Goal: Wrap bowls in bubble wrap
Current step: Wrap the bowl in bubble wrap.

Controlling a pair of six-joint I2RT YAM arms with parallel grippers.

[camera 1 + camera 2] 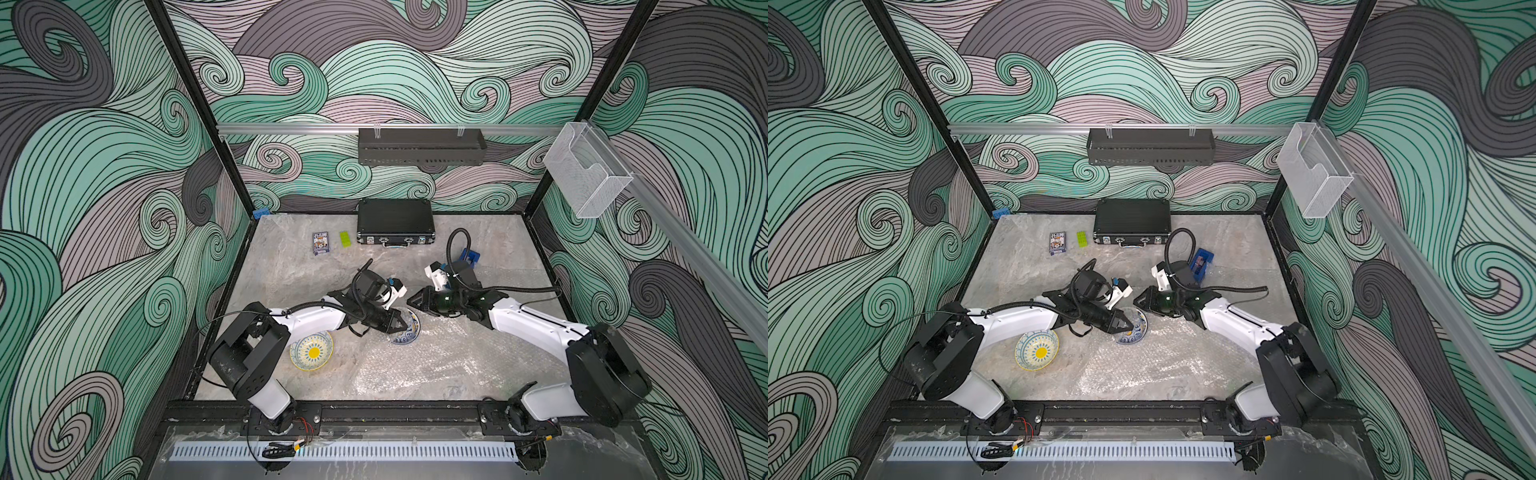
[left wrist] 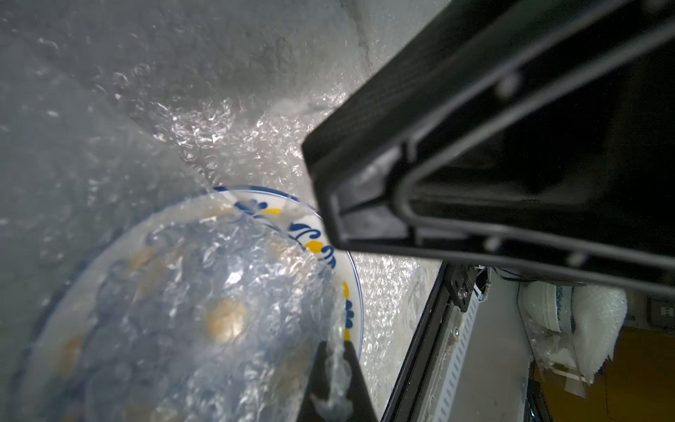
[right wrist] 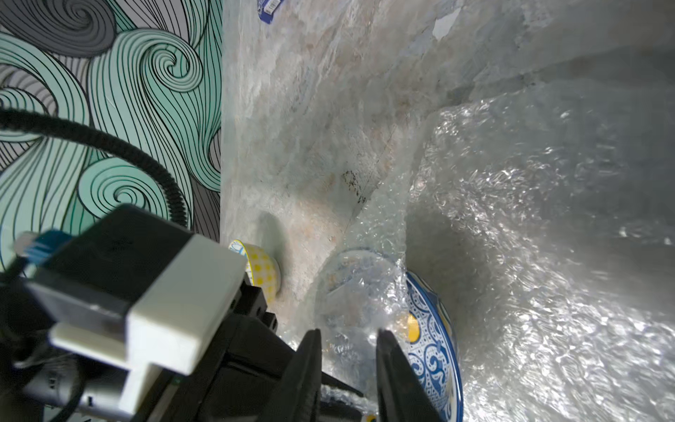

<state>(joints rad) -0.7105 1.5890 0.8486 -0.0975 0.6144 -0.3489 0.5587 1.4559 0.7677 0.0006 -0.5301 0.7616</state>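
A small, round, dark blue patterned ceramic bowl [image 1: 409, 330] [image 1: 1136, 332] [image 2: 314, 237] [image 3: 431, 350] is seen near the middle of the grey marbled surface [image 1: 291, 282]. It is set on a clear, crinkly sheet of bubble wrap [image 1: 436, 353] [image 1: 1163, 357] [image 2: 219, 292] [image 3: 529, 219], which is spread from the bowl toward the right arm's side. In both wrist views a fold of that sheet is laid over part of the bowl's inside.

The left hand [image 1: 398, 325] [image 1: 1124, 325] [image 2: 335, 354] is clenched just above the dark blue bowl's rim, and a strip of the wrap is pinched between its fingertips. The right hand [image 1: 410, 299] [image 1: 1136, 300] [image 3: 347, 334] is held just behind the dark blue bowl. Its jaws are narrowly parted with wrap showing in the gap, and whether the wrap is gripped cannot be told.

A second small round ceramic bowl, cream with a yellow rim and centre [image 1: 312, 352] [image 1: 1037, 350] [image 3: 261, 270], is set upright on the bare surface. It is on the left arm's side of the dark blue bowl, near it but apart.

A black rectangular case [image 1: 395, 222] [image 1: 1132, 220] is placed well beyond the dark blue bowl, by the back wall.
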